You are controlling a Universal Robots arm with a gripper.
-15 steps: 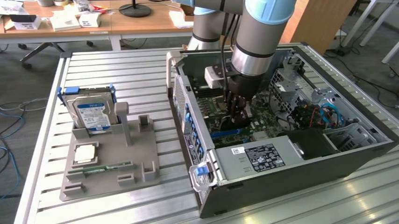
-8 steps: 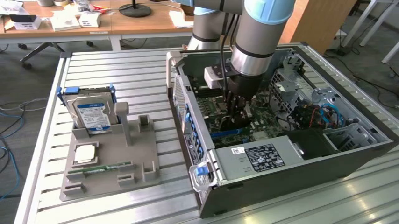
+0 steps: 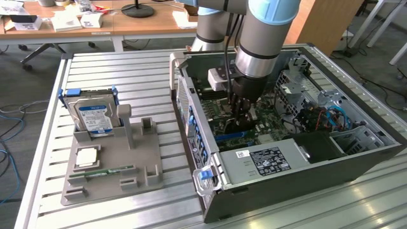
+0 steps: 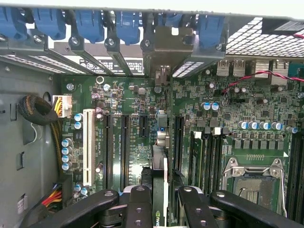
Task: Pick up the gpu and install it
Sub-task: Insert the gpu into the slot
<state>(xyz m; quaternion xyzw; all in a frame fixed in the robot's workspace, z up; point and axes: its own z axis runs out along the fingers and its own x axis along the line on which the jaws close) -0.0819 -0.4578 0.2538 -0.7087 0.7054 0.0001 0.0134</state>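
Tool (image 4: 161,211): lowered inside the open computer case (image 3: 356,157), closed on the gpu (image 4: 159,183). The card stands on edge, clamped between the two black fingers (image 4: 137,209). From the grip it runs forward, away from the tool, toward the case's rear wall.

Directly beneath the tool and card lies the green motherboard (image 4: 133,95). The card's edge runs parallel to the dark expansion slots (image 4: 124,142). Whether it is seated in a slot cannot be told.

To one side of the tool is a white slot (image 4: 88,147); to the other, the empty processor socket (image 4: 251,183).

Beyond the card's far end, blue retaining clips (image 4: 90,23) line the rear wall.

Well apart from the tool, outside the case, a grey holder (image 3: 146,167) on the slatted surface (image 3: 127,67) carries a hard drive (image 3: 94,117) and a green RAM stick (image 3: 102,172).
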